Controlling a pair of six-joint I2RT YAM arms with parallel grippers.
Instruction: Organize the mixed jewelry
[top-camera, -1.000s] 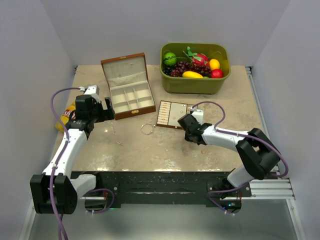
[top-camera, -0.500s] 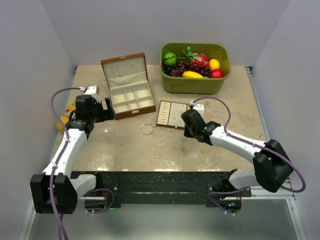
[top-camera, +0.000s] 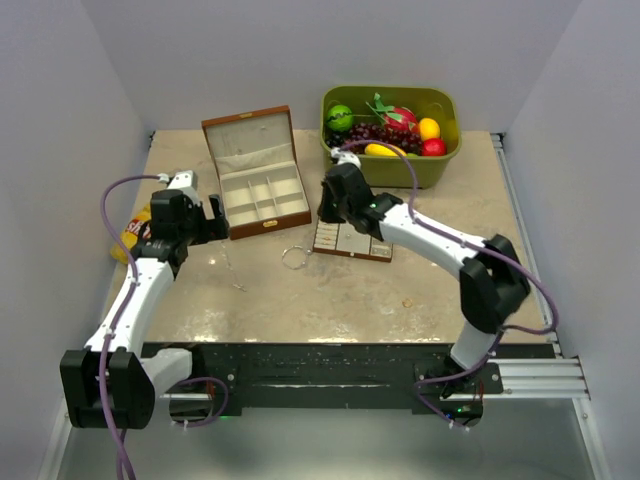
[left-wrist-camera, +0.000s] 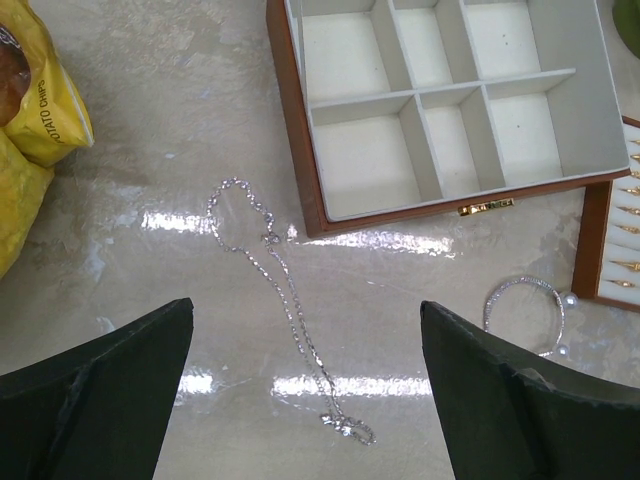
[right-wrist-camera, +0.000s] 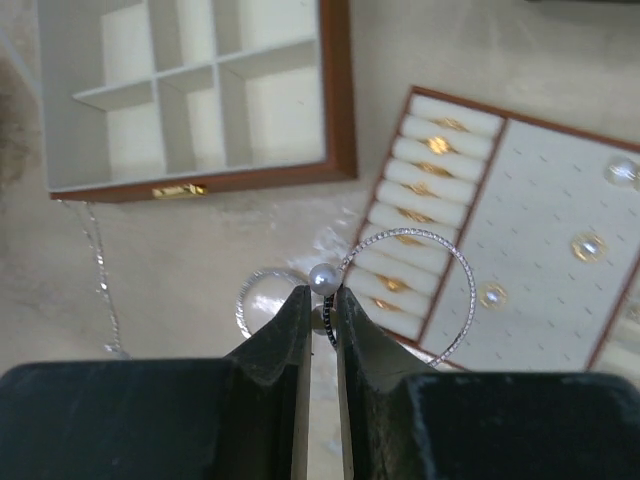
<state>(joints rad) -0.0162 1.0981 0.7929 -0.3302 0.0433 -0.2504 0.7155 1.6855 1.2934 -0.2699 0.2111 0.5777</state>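
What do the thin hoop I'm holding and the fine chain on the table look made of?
The thin silvery wire hoop in the right end effector looks like bright metal, finely textured or stone-set, since it sparkles. Its round white bead looks pearl-like and glossy. The fine silvery chain looks like small metal links, shiny and glinting along its length.

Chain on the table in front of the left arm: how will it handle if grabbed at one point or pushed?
Likely floppy: the chain lies in loose curves, so it should drape from any grasp point. Fine links suggest it's light. On the glossy table it may slide or bunch when pushed.
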